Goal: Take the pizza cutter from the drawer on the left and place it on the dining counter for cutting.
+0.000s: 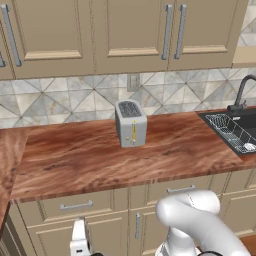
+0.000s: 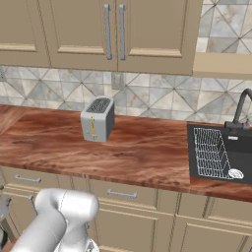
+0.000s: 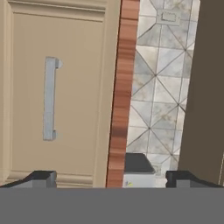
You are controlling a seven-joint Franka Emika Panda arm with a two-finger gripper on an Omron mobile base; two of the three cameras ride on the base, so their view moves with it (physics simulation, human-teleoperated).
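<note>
Now | pincer spread wide, empty | facing closed drawer

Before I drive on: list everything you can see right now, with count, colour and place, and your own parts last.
toaster: one, silver-grey, middle of the counter.
counter: one, reddish-brown wood grain, under the wall cabinets.
drawers: at least two, beige, silver bar handles, shut, below the counter.
sink: one, black, at the counter's right end.
dish rack: one, white wire, in the sink.
faucet: one, black, behind the sink.
wall cabinets: beige, vertical silver handles.
gripper: one, dark tips, open, facing a drawer.
</note>
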